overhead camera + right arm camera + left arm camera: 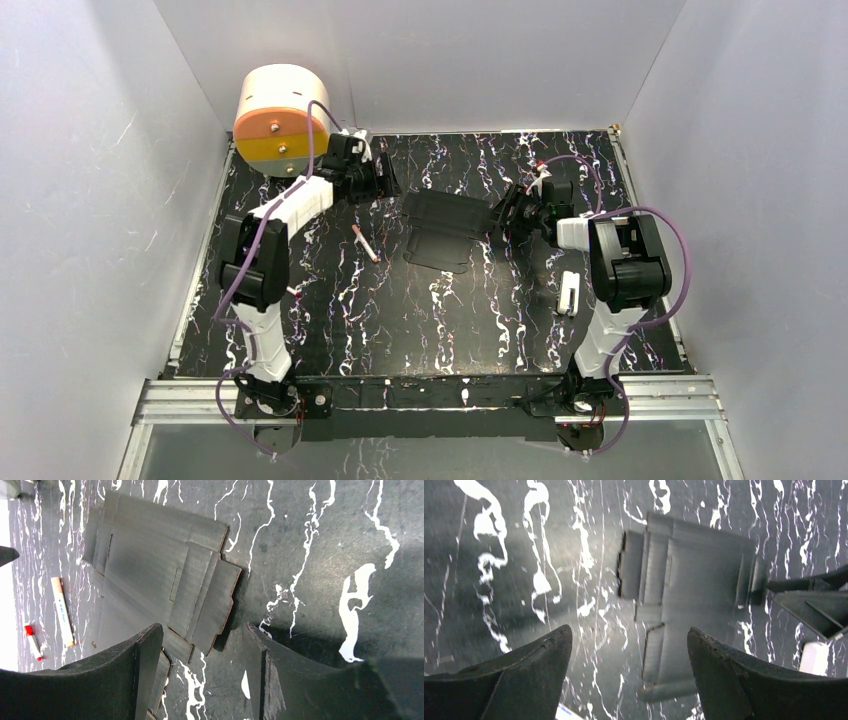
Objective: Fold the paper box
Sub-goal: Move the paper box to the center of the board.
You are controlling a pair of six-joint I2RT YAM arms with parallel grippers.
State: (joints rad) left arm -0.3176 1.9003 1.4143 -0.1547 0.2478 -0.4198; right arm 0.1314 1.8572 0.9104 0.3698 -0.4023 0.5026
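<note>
**Left gripper** point(629, 632): the fingers are spread wide and hold nothing. The gripper is positioned off the far left corner of the paper box point(443, 230), apart from the card.

**Right gripper** point(202, 635): the fingers are also spread wide and grip nothing. The tips stand over the notched flaps on the right edge of the paper box. Whether a finger touches the card cannot be told.

**Paper box:** a flat, unfolded black blank with creases and flaps. It lies on the marbled table point(400, 320) between the two grippers.

**Other items, located from the paper box:**
- A white marker point(62, 611) lies on the table just to the left, with a small red-tipped piece point(33, 641) beside it.
- A white block point(568, 292) lies to the right, nearer the arm bases.
- A cream and orange cylinder point(280, 118) sits well beyond the far left corner.
</note>
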